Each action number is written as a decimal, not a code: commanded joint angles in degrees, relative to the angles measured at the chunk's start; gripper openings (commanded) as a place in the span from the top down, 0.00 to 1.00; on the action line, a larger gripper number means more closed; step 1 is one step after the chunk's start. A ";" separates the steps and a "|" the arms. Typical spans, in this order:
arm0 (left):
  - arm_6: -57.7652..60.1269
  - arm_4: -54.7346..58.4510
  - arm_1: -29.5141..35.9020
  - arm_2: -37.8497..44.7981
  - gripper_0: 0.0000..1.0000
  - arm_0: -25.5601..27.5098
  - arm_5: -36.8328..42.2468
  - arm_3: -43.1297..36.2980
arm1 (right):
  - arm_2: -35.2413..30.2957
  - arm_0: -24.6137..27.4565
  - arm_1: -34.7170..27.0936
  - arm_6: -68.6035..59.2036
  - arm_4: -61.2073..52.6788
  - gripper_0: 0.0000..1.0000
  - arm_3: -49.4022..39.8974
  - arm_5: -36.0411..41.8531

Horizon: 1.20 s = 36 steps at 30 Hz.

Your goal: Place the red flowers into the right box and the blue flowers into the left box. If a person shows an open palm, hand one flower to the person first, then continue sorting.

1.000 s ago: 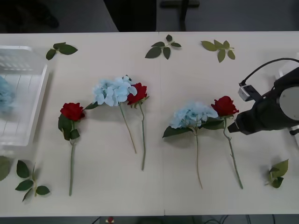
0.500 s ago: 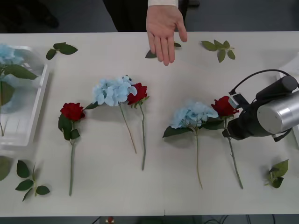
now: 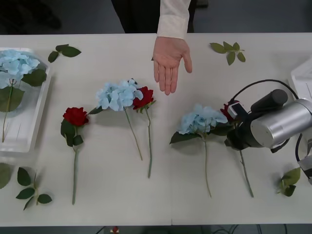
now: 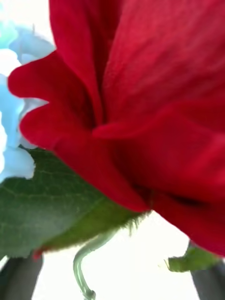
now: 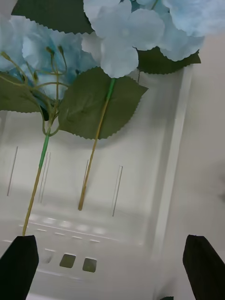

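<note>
The rose (image 4: 140, 117) sits right in the mouth of the right pincer (image 3: 233, 139), head just past its spread fingers, stem running down between them, nothing clamped yet. A blue flower (image 3: 199, 119) lies touching it on the far side. Beyond both, a hand (image 3: 170, 61) is held palm-up over the tabletop (image 3: 195, 204), so I'd say handover comes first: close on the stem, lift, carry it to that palm. Left pincer (image 5: 110, 267) hangs open over the left box (image 5: 173, 154), where two blue flowers lie.

Three red flowers (image 3: 76, 116) and, seemingly, four blue flowers (image 3: 117, 95) altogether.
</note>
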 commanded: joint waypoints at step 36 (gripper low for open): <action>-0.35 -1.32 1.92 0.87 0.10 -0.81 0.04 -1.68 | -26.55 0.01 3.49 23.32 -20.09 1.00 -22.70 -18.06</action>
